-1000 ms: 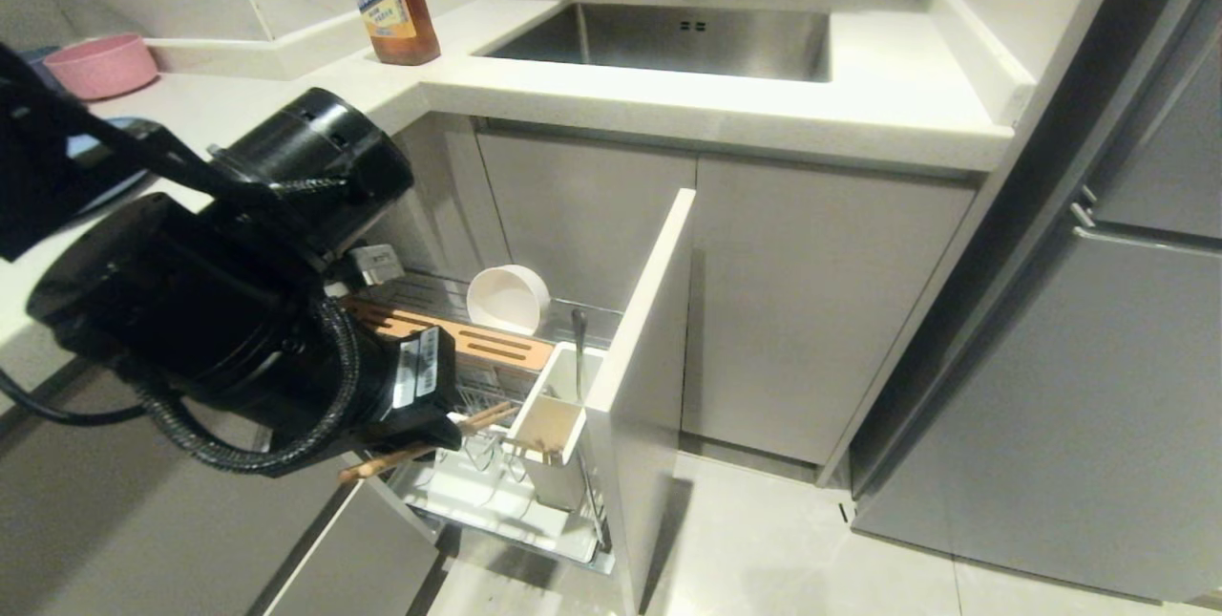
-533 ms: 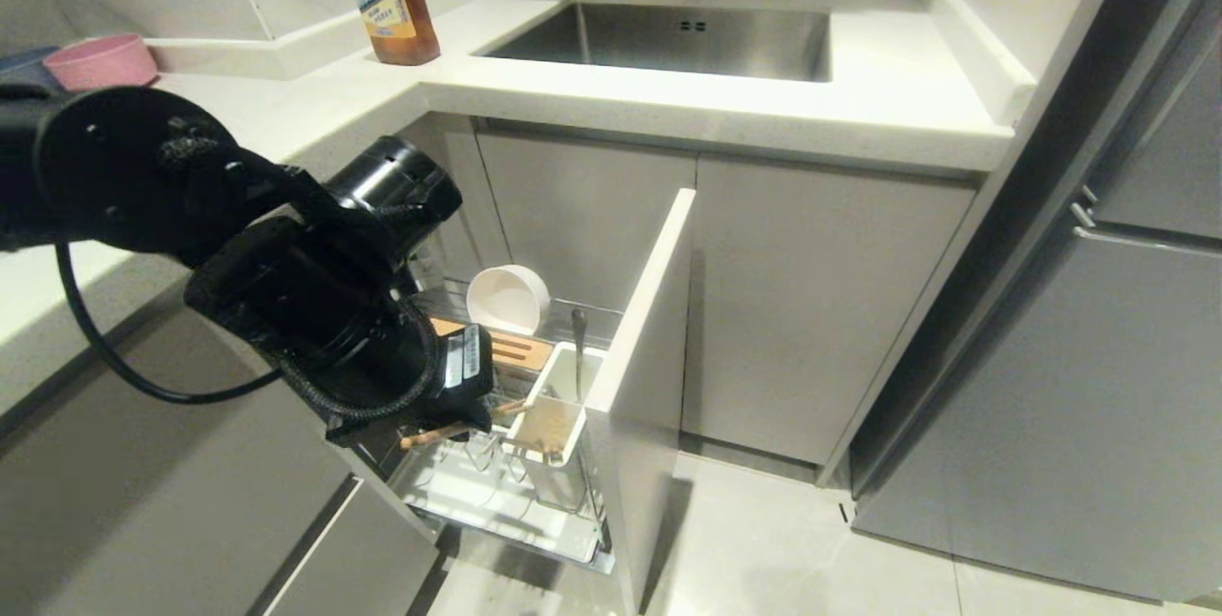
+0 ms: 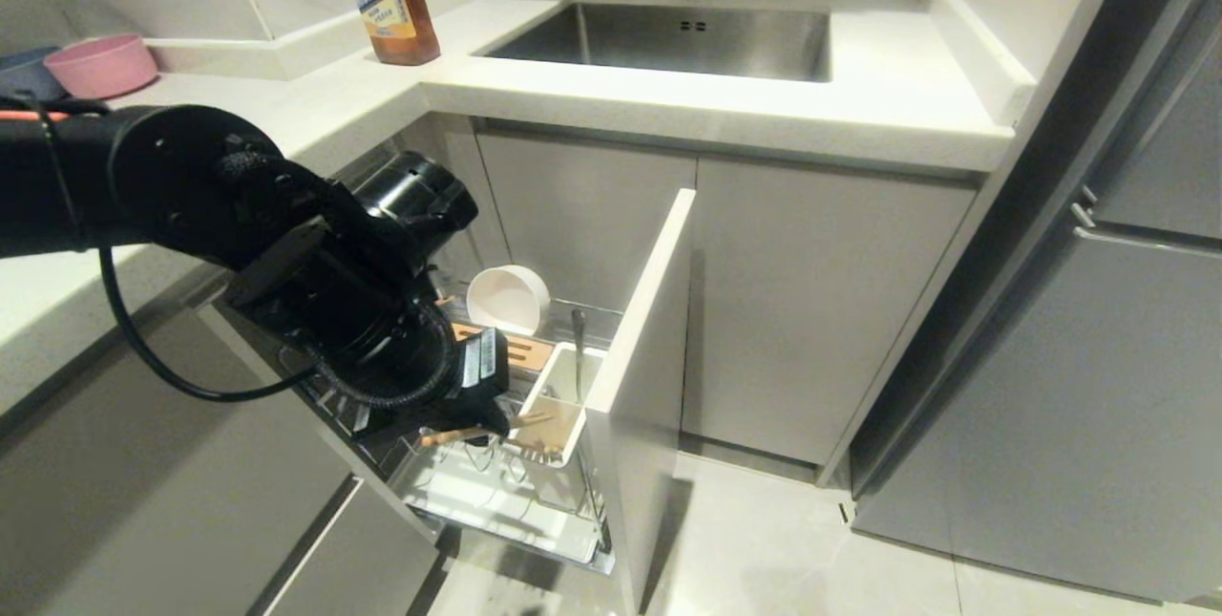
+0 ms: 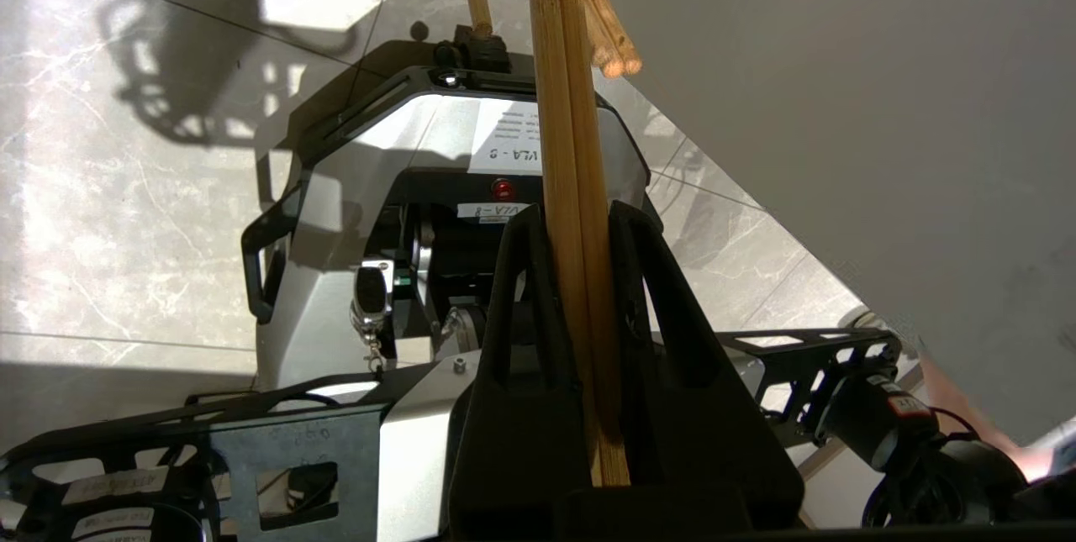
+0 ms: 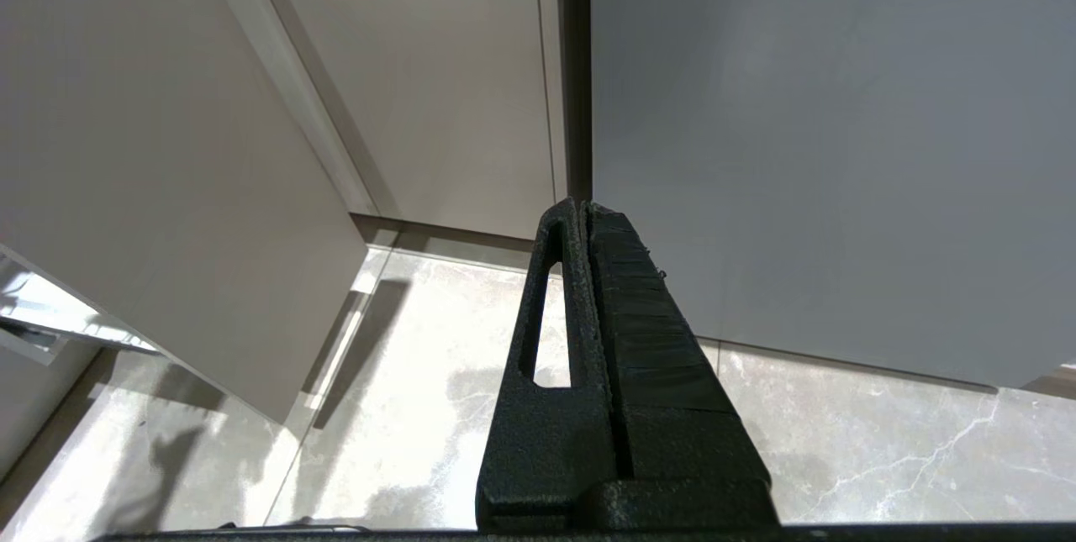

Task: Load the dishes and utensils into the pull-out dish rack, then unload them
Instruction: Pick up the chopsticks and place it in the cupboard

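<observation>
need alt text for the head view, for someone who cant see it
The robot's left gripper holds a pair of wooden chopsticks level over the pull-out dish rack, beside its white utensil cup. A cream-white bowl and a steel spoon already sit in the rack, below a counter with a sink.

Bright overhead light, glare on countertop (image 3: pixel 668 110), hard floor shadows, edge distortion.
</observation>
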`<state>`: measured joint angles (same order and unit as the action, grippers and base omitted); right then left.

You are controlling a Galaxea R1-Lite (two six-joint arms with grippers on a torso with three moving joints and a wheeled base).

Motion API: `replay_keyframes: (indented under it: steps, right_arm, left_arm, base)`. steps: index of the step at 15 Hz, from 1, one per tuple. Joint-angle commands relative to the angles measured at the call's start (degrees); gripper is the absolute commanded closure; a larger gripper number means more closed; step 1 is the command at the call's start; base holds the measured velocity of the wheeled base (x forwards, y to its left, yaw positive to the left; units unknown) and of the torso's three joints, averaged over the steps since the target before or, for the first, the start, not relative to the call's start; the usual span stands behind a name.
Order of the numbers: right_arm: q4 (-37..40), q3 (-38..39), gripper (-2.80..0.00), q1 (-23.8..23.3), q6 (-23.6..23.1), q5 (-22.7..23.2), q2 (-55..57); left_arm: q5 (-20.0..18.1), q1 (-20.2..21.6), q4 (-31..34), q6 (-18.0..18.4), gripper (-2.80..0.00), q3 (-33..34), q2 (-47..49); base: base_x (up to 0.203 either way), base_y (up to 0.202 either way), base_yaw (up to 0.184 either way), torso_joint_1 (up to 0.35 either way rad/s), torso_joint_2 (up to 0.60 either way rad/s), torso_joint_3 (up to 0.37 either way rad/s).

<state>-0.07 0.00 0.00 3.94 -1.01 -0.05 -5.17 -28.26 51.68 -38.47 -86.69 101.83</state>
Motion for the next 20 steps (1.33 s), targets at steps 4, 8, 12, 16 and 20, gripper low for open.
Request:
replay_keyframes:
  steps: [4, 8, 12, 16, 20]
  right_arm:
    - [0.0, 0.0, 0.00, 0.0, 0.0, 0.0, 0.0]
    - [0.0, 0.0, 0.00, 0.0, 0.0, 0.0, 0.0]
    - [0.0, 0.0, 0.00, 0.0, 0.0, 0.0, 0.0]
    - [0.0, 0.0, 0.00, 0.0, 0.0, 0.0, 0.0]
    - [0.0, 0.0, 0.00, 0.0, 0.0, 0.0, 0.0]
  left_arm:
    - [-0.1, 1.5, -1.1, 0.9, 0.00, -0.1, 3.7]
    - [-0.3, 2.8, -3.4, 1.3, 0.00, -0.6, 7.7]
    - [-4.0, 4.8, -3.9, 3.6, 0.00, -3.1, 11.9]
    - [-5.0, 5.1, -4.0, 4.9, 0.00, -4.1, 15.1]
    - [-5.0, 6.1, -4.0, 5.0, 0.00, -4.8, 17.0]
  base:
    - [0.000, 0.000, 0.000, 0.000, 0.00, 0.000]
    - [0.000, 0.000, 0.000, 0.000, 0.00, 0.000]
    - [0.000, 0.000, 0.000, 0.000, 0.00, 0.000]
    - [0.000, 0.000, 0.000, 0.000, 0.00, 0.000]
    - [0.000, 0.000, 0.000, 0.000, 0.00, 0.000]
